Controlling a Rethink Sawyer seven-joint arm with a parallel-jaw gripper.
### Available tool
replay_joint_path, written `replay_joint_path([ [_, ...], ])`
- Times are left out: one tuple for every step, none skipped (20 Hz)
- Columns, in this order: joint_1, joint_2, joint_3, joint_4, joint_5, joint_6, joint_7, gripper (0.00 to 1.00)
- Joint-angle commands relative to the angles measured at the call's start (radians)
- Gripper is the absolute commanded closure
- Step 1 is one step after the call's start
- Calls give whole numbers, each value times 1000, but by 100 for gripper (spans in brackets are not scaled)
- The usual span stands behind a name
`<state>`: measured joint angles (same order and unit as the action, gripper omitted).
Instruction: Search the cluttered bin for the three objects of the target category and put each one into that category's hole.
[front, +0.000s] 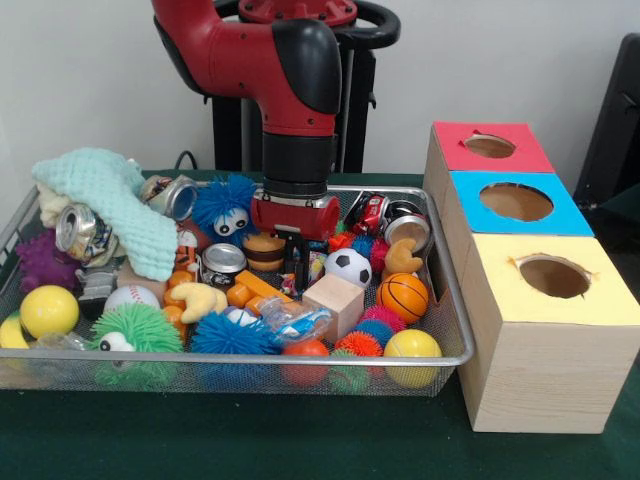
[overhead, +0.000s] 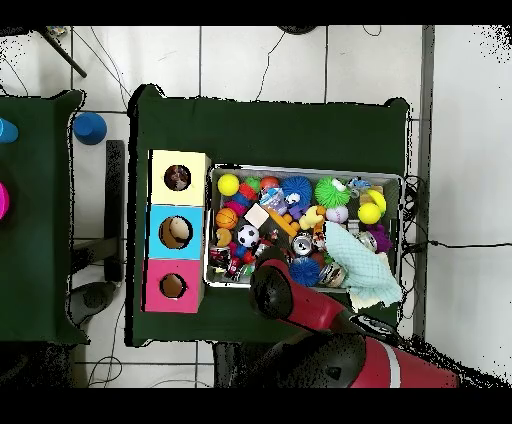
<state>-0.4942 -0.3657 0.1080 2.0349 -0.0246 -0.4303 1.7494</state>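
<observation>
A wire mesh bin (front: 455, 300) is packed with toys. My gripper (front: 298, 268) hangs low over its middle, down among the clutter, just left of a soccer ball (front: 348, 267) and behind a wooden cube (front: 333, 303). A silver can (front: 222, 262) stands to its left and a basketball (front: 403, 296) lies further right. Beside the bin stand three boxes with holes on top: red (front: 489, 146), blue (front: 516, 201) and yellow (front: 553, 276). In the overhead view the arm (overhead: 290, 300) covers the gripper; the soccer ball (overhead: 248, 236) and cube (overhead: 257, 216) show.
A teal knitted cloth (front: 110, 205) drapes over the bin's back left corner beside a crushed can (front: 78, 230). A baseball (front: 131, 298), two yellow balls (front: 48, 311) (front: 412, 350), a blue fuzzy toy (front: 225, 208) and spiky balls (front: 135, 330) fill the rest.
</observation>
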Motion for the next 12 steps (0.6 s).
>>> replay_joint_path([
  [-4, 13, 90, -57, -15, 63, 183, 100],
  [-4, 13, 91, -58, -16, 66, 181, 100],
  [-3, 13, 87, -60, -16, 71, 176, 100],
  [-2, 12, 86, -62, -19, 68, 174, 100],
  [1, 13, 83, -61, -17, 72, 171, 100],
  [3, 10, 80, -60, -16, 80, 167, 100],
  [9, 7, 74, -58, -11, 114, 152, 100],
  [5, 1, 77, -57, -20, 133, 138, 100],
  [6, -24, 77, -60, -48, 169, 97, 100],
  [9, -36, 76, -56, -54, 196, 81, 100],
  [14, -61, 70, -18, -33, 239, 91, 100],
  [25, -79, 59, 0, -32, 256, 91, 100],
])
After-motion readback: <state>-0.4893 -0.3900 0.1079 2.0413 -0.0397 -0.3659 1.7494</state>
